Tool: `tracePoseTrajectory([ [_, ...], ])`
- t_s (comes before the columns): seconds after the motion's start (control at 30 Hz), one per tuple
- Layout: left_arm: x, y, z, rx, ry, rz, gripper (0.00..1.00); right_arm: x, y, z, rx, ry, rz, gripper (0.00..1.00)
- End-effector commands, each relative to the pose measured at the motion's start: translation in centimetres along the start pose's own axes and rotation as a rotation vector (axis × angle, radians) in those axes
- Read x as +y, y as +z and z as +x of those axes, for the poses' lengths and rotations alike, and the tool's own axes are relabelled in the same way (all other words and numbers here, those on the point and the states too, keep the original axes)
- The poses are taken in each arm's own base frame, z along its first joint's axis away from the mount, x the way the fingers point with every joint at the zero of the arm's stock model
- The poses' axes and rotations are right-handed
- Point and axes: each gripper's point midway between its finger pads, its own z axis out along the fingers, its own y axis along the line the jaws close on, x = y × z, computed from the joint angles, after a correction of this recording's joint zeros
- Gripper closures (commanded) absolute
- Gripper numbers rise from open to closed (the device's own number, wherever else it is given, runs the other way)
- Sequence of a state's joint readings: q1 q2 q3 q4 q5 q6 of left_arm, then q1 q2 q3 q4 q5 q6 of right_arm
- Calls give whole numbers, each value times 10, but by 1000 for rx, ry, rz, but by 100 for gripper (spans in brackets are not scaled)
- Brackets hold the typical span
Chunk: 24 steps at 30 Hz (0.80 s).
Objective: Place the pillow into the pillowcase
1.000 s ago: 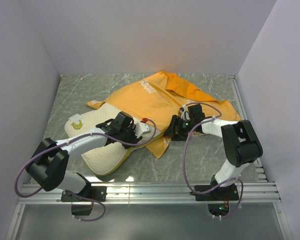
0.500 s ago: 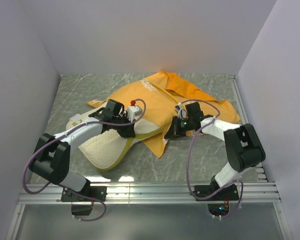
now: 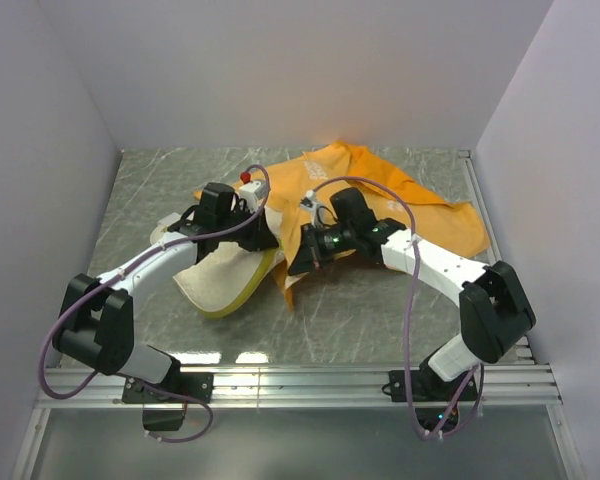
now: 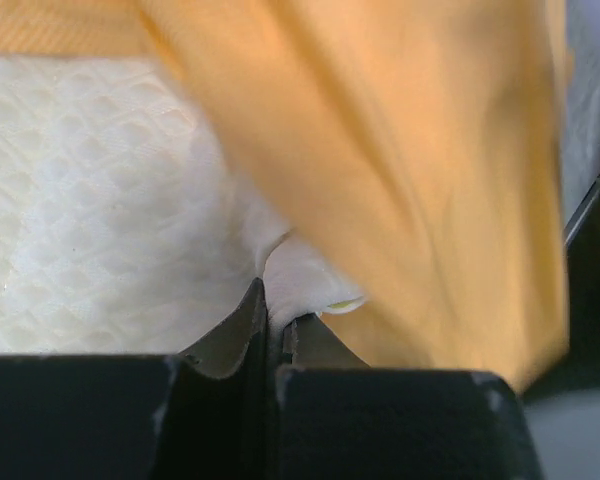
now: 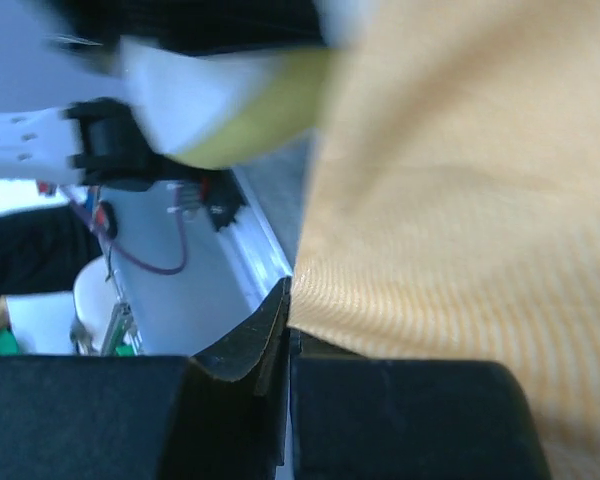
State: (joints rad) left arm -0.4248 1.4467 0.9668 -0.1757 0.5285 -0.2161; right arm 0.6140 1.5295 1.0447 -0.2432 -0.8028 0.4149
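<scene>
Obs., the left pincer (image 4: 267,325): clenched on a small pinch of white pillow (image 4: 100,230) fabric, jaws pressed almost together. The quilted face spreads to the left of the fingertips and beyond them. The pillowcase (image 4: 410,160) drapes over the pillow just ahead and to the right of the tips, touching it.

Obs., the right pincer (image 5: 287,318): clenched on the orange hem. Cloth fills the view to its right and above, with open air to its left.

Top view: the two pincers sit near each other, and a fold of hem hangs below the right one. The pillow's yellowish-edged end lies uncovered behind the left pincer, toward that arm's base. Most of the pillowcase lies crumpled beyond the right pincer and to its right. Bare desk (image 3: 380,300) lies on the near side of the right pincer, with more to the left of the left pincer.
</scene>
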Motion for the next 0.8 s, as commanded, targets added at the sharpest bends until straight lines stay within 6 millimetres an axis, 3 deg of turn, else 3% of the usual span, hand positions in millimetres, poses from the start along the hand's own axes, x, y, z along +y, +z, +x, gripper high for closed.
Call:
tracePoseTrajectory([
  [0.0, -13, -2, -71, -241, -7, 18, 100, 107, -4, -8, 45, -172, -280, 100],
  [0.07, -11, -2, -73, -244, -14, 7, 100, 126, -2, -2, 79, -189, -345, 100],
  [0.13, -7, -2, -67, -226, -2, -14, 100, 124, 0, 1, 90, -178, -354, 100],
  [0.23, -2, -3, -38, -147, 40, -16, 100, 105, -1, 10, 106, -161, -312, 100],
  [0.3, 3, -3, -8, -74, 82, -15, 100, 93, -4, 18, 118, -140, -296, 100],
  [0.33, -3, -5, 6, -36, 103, 32, 100, 89, -7, 21, 129, -123, -292, 85],
  [0.37, -1, -6, 26, 12, 186, 47, 100, 88, -12, 23, 141, -110, -299, 76],
  [0.4, -4, -10, 53, 77, 291, 103, 100, 80, -23, 19, 143, -98, -277, 51],
  [0.43, -6, -12, 63, 113, 273, 113, 100, 76, -31, 15, 147, -98, -266, 43],
  [0.47, -3, -15, 84, 158, 376, 132, 100, 71, -38, 10, 146, -171, -273, 41],
  [0.5, -6, -18, 99, 198, 430, 165, 100, 69, -47, -13, 122, -202, -258, 40],
  [0.53, -15, -28, 131, 304, 458, 227, 99, 55, -62, -18, 137, -129, -213, 39],
  [0.57, -17, -31, 138, 312, 582, 269, 94, 51, -67, -44, 105, -173, -191, 39],
  [0.6, -21, -35, 145, 327, 611, 294, 87, 39, -71, -57, 84, -178, -130, 39],
  [0.63, -25, -38, 149, 331, 636, 319, 77, 27, -76, -73, 53, -173, -69, 38],
  [0.67, -33, -47, 152, 334, 685, 377, 52, 17, -74, -86, 25, -184, -5, 38],
  [0.73, -39, -53, 143, 318, 738, 395, 37, -10, -78, -126, -91, -232, 214, 36],
  [0.77, -43, -57, 128, 305, 743, 382, 33, -26, -72, -133, -100, -222, 278, 34],
])
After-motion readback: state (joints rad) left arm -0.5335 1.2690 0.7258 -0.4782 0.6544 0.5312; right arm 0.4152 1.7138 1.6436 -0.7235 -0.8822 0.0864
